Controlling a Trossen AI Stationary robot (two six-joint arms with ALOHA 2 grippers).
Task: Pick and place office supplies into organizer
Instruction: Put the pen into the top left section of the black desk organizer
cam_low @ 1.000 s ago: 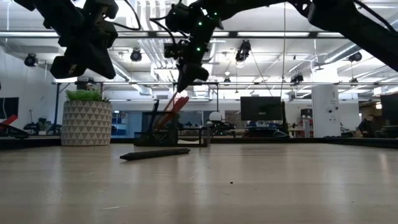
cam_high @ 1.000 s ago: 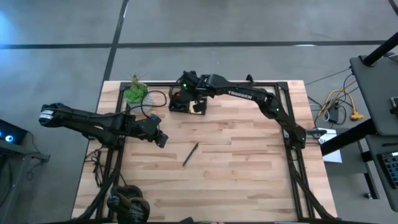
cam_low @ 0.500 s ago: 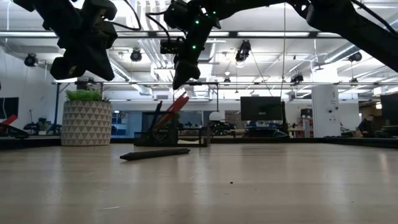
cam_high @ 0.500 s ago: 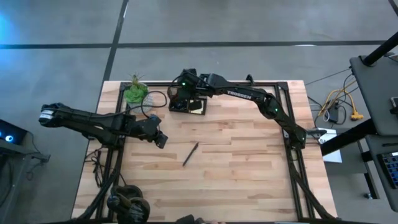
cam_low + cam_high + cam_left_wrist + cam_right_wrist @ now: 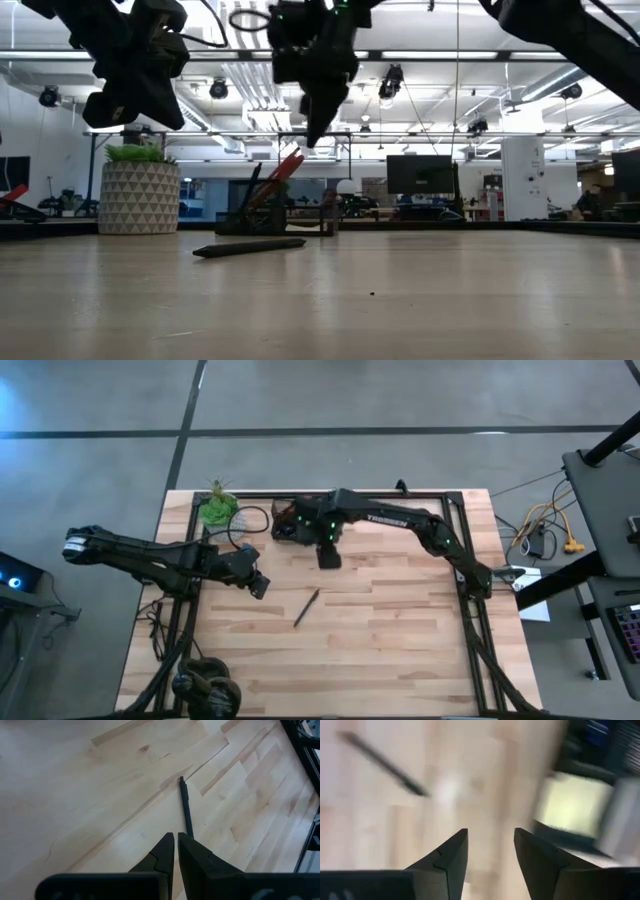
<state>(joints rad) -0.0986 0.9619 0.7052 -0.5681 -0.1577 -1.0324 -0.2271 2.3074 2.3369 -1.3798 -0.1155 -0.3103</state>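
The black organizer (image 5: 283, 530) stands at the table's far side, partly under my right arm; in the low view the organizer (image 5: 275, 222) has red-handled scissors (image 5: 286, 168) leaning out of it. A yellow sticky-note pad (image 5: 572, 805) shows blurred in it. A black pen (image 5: 307, 607) lies flat on the table's middle. My right gripper (image 5: 328, 555) hangs open and empty above the table, just near of the organizer. My left gripper (image 5: 260, 585) hovers shut left of the pen (image 5: 186, 805), holding nothing.
A green plant in a white patterned pot (image 5: 218, 508) stands left of the organizer at the far edge. A black frame rail (image 5: 460, 560) runs along the table's sides. Bare wood (image 5: 400, 630) lies to the right of and nearer than the pen.
My right gripper has opened and let go of the red-handled scissors, which stay leaning in the organizer. It has then swung away from the organizer toward the table's near edge and slightly right.
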